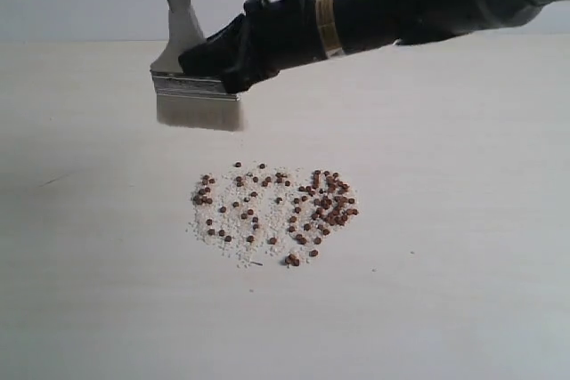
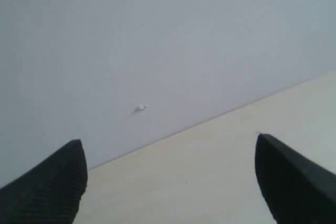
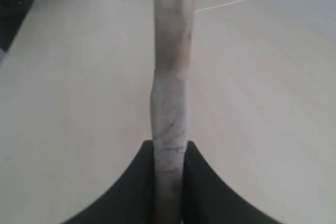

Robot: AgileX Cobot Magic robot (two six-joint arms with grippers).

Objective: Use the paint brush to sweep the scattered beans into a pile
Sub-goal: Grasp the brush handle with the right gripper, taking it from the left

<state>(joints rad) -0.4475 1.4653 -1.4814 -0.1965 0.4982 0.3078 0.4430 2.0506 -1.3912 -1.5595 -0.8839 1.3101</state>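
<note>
Pale wood, steel band, soft off-white bristles: paint brush (image 1: 198, 86), likely light, hanging above the tabletop (image 1: 463, 220), slightly left of the loose, roll-prone beans (image 1: 276, 206). Your right hand (image 1: 214, 61) clamps the handle near the band, a sound hold. Your left hand (image 2: 170, 182) stands open, empty.

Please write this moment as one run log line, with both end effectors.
right end effector: shut on wide wooden-handled paint brush | brush: lifted, not touching scattered reddish-brown beans | left end effector: open, empty
</note>
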